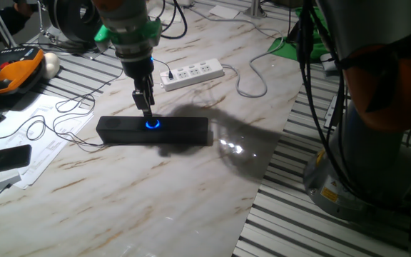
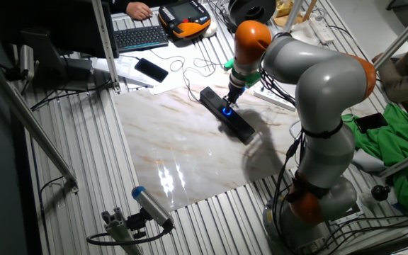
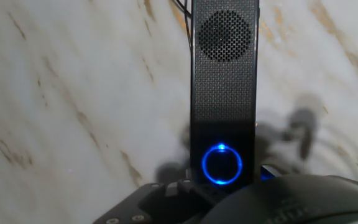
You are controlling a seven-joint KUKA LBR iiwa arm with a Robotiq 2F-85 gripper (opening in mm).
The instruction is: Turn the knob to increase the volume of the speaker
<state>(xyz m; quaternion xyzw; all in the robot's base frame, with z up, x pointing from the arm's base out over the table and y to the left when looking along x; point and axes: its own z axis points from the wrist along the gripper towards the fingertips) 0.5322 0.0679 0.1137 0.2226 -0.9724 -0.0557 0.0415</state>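
Knob [image 3: 222, 165] lit blue, dead centre in the speaker [image 3: 224, 93] face, ring glowing all the way round in the hand view. No visible marker on the dial, so no way to read volume level or how much rotation is already in. Speaker lying flat on the marble tabletop [image 1: 155, 193], roughly mid-table, thin cable [image 1: 56, 128] trailing off one end toward the papers [image 1: 45, 146].

Gripper [image 1: 147, 111] directly over the knob, fingers pointing straight down, tips just above or at the ring in one fixed view. Same alignment in the other fixed view: gripper [image 2: 229, 101] parked right on top of the blue glow [image 2: 226, 110]. Contact not confirmable: hand view shows knob fully exposed near the bottom edge, only dark hardware at the frame bottom, no fingertips bracketing the dial. Finger spacing not readable from the side, cannot tell for sure how far open the gripper is or whether closed on anything.

Progress call: approach and centring done. No grasp yet, turn itself most likely still to do. Remaining: settle onto the dial, pinch it, rotate in the volume-up direction, release.

White power strip [image 1: 191, 73] behind the speaker, well apart, not in the way. Phone [image 1: 2, 158] off to the side, irrelevant.
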